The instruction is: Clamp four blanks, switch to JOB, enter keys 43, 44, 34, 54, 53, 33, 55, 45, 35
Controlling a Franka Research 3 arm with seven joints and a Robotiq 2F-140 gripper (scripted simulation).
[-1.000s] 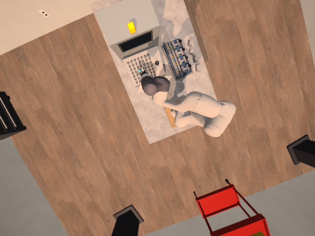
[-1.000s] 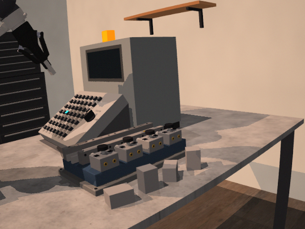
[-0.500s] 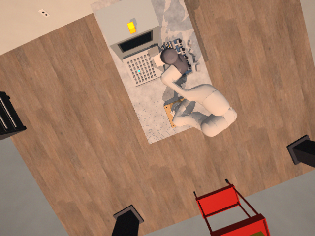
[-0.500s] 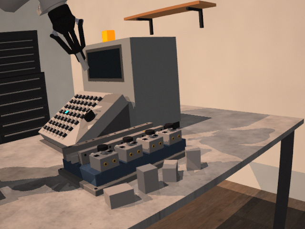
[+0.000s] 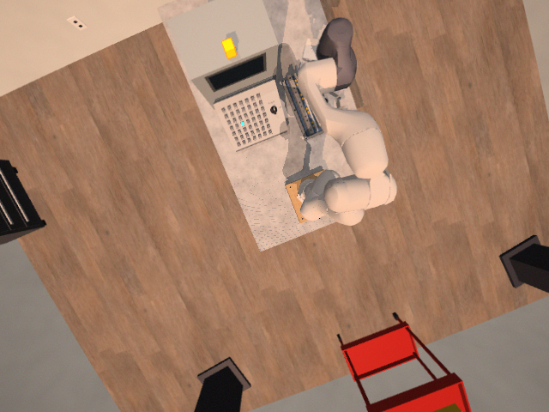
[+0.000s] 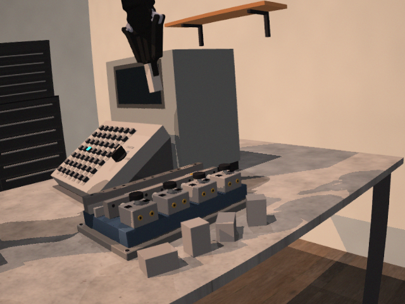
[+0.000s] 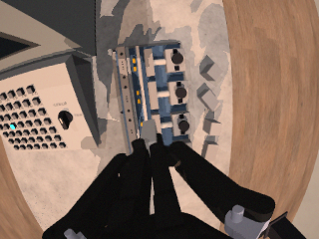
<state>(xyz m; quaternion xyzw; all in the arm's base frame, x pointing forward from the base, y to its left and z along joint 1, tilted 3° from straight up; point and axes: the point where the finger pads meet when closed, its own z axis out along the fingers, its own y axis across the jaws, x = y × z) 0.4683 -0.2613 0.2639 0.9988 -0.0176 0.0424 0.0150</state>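
Note:
My gripper (image 6: 153, 83) (image 7: 151, 129) is shut with nothing in it. It hangs high above the vise fixture (image 6: 107, 225) (image 7: 142, 94) (image 5: 304, 112), in front of the cabinet's screen. The four stations' rails are bare. Black valve knobs (image 6: 136, 196) (image 7: 179, 94) top the four lens blocks. Four grey blanks lie loose on the table before the fixture: one (image 6: 157, 258), a second (image 6: 195, 236) (image 7: 209, 98), a third (image 6: 225, 226) and a fourth (image 6: 255, 209) (image 7: 207, 67). On the keypad (image 6: 74, 178) (image 5: 262, 133) (image 7: 40, 153) one key (image 6: 88, 148) (image 5: 242, 124) (image 7: 12, 126) glows cyan. The selector knob (image 6: 118, 153) (image 5: 273, 109) (image 7: 66, 119) sits at its right. The cabinet's amber lamp (image 5: 229, 47) is lit.
The grey cabinet (image 6: 205, 104) stands behind the fixture. The table's front edge (image 6: 294, 228) runs close in front of the blanks. A wall shelf (image 6: 228, 11) hangs above. A black drawer unit (image 6: 29, 114) stands at the left. A red cart (image 5: 389, 354) is on the floor.

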